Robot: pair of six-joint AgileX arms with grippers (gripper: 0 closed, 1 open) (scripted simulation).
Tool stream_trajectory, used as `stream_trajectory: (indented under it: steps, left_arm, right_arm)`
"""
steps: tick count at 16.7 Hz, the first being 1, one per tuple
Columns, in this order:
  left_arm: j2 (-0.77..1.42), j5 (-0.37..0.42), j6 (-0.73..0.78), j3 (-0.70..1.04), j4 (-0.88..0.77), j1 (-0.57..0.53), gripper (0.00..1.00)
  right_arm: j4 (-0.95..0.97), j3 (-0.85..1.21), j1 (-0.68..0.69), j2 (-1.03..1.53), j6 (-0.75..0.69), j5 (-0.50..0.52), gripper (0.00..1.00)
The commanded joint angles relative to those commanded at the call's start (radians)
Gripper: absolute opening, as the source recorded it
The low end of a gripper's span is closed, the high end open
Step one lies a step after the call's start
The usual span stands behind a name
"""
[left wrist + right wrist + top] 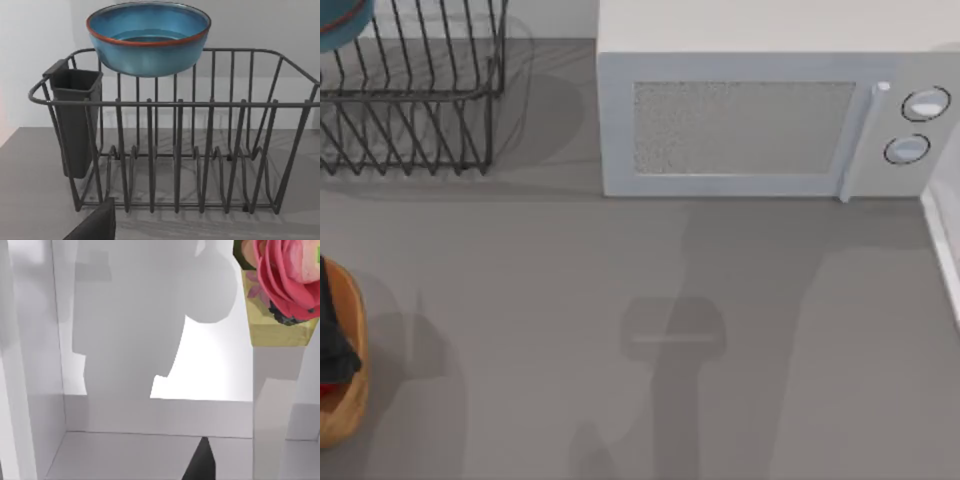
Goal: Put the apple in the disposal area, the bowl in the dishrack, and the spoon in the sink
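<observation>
The top view looks down on my surface [650, 330] at a slant from above, taking in the dishrack [415, 95] at the far left and the microwave [760, 110] at the back. My left wrist view faces the dishrack [175, 150] level and from close by, with the bowl [148, 37] at its upper far edge; the rack and bowl [340, 25] are shared with the top view. My right wrist view looks from near into a white basin [150, 415], with a pink flower [285, 280] beyond.
</observation>
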Motion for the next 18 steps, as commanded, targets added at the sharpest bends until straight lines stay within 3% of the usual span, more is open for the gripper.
stream_trajectory:
  steps: [4, 8, 18]
  left_arm:
    - [0.0, 0.0, 0.0, 0.0, 0.0, 0.0, 1.0]
    - [0.0, 0.0, 0.0, 0.0, 0.0, 0.0, 1.0]
    - [0.0, 0.0, 0.0, 0.0, 0.0, 0.0, 1.0]
  right_arm:
    - [-0.09, 0.336, 0.063, 0.211, 0.067, 0.003, 0.0]
    - [-0.145, 0.533, 0.106, 0.344, 0.115, 0.006, 0.0]
    - [-0.182, 0.615, 0.113, 0.412, 0.128, 0.006, 0.0]
